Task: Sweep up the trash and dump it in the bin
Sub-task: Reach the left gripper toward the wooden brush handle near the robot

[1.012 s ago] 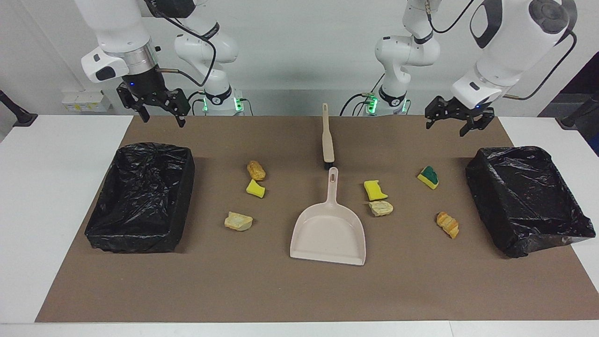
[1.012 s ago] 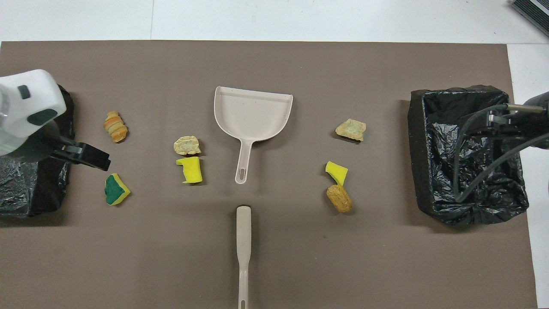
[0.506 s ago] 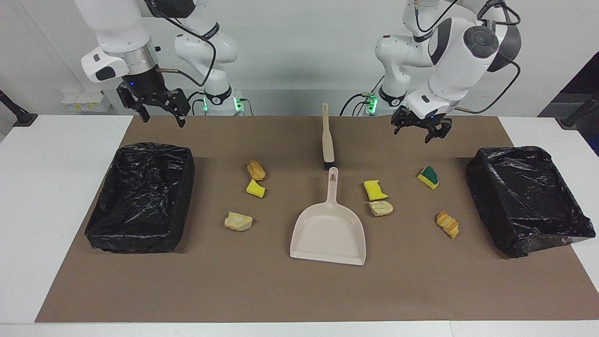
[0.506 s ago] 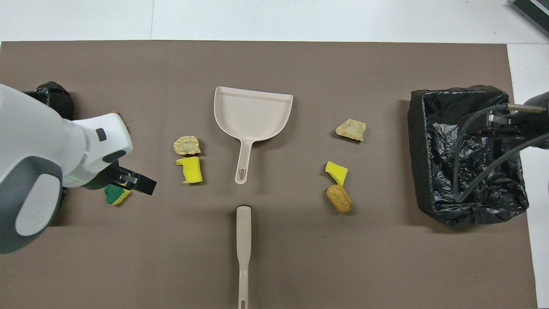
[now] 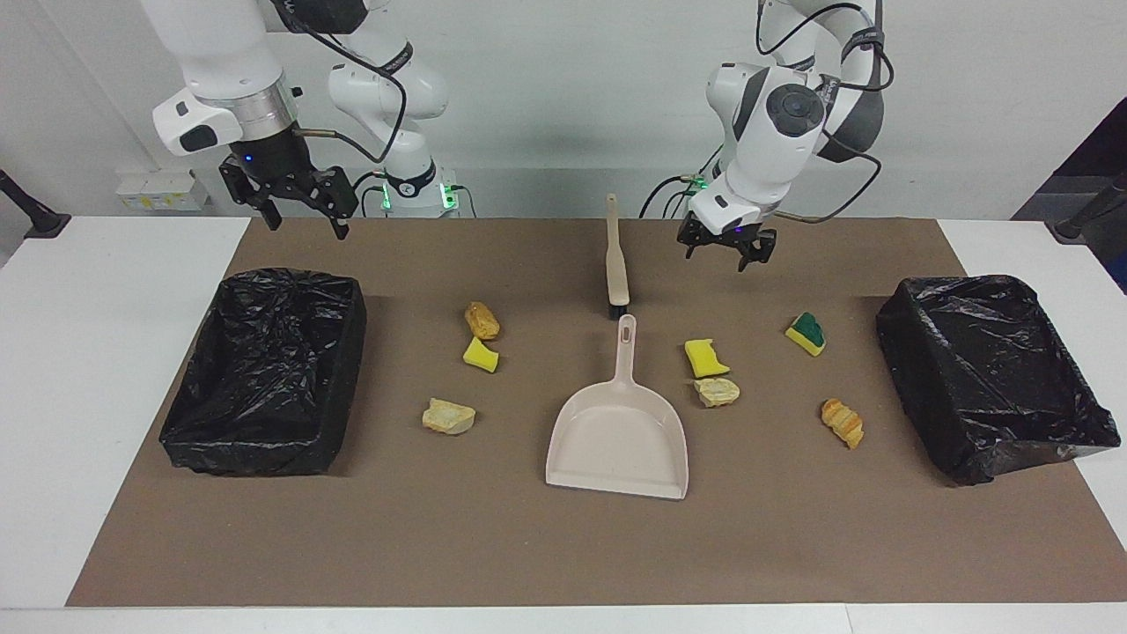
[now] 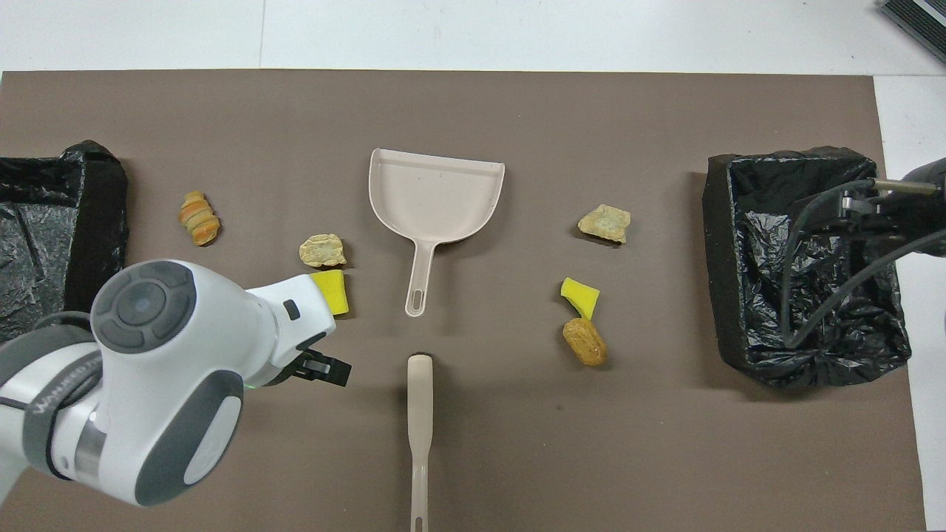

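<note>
Several pieces of trash lie on the brown mat: a green-backed sponge (image 5: 806,334), yellow sponges (image 5: 705,357) (image 5: 480,354), tan chunks (image 5: 717,392) (image 5: 448,416) and brown bread-like pieces (image 5: 843,423) (image 5: 482,320). The beige dustpan (image 5: 616,440) rests mid-mat with its handle pointing at the beige brush (image 5: 616,260). My left gripper (image 5: 726,253) hangs open and empty over the mat beside the brush. In the overhead view the left arm hides the green-backed sponge and part of a yellow sponge (image 6: 336,290). My right gripper (image 5: 305,217) waits open above one bin (image 5: 264,370).
Two black-lined bins stand at the mat's ends, the second (image 5: 995,374) at the left arm's end. White table (image 5: 106,370) borders the mat. The right arm's cable (image 6: 813,244) hangs over its bin (image 6: 739,281).
My left arm has swung from above its end's bin toward the middle and lower, and its gripper now hangs beside the brush. The right arm and all objects have stayed put.
</note>
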`<control>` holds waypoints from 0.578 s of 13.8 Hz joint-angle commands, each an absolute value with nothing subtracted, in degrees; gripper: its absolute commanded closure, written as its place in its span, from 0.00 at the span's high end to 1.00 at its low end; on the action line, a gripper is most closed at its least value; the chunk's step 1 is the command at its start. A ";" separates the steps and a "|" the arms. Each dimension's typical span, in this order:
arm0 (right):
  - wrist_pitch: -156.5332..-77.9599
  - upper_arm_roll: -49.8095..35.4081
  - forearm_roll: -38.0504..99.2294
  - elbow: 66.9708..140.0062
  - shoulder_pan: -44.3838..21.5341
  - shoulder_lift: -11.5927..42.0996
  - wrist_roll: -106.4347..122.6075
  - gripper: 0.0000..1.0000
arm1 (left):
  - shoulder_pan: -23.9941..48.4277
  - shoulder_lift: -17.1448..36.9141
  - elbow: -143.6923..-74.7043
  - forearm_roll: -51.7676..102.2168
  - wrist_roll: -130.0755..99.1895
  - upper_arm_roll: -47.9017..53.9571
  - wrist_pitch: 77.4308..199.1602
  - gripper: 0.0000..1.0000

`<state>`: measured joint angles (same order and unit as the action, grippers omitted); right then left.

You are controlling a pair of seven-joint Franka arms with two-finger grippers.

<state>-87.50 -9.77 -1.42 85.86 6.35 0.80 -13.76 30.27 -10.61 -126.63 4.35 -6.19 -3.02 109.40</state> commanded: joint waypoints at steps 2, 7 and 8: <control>-86.75 -10.11 -0.97 85.25 7.03 1.14 -12.13 1.00 | 39.26 -15.47 -136.48 4.83 -14.91 -3.87 116.96 1.00; -86.75 -10.02 -0.97 85.25 7.03 1.05 -12.13 1.00 | 50.78 -16.08 -145.45 4.83 -30.99 -3.52 128.12 1.00; -86.75 -10.11 -0.97 85.25 7.03 1.05 -12.13 1.00 | 53.50 -16.78 -147.37 4.83 -34.59 -3.60 129.88 1.00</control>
<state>-87.50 -9.77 -1.42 85.86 6.36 0.80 -13.76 49.08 -13.50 -142.68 4.42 -29.21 -2.63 126.10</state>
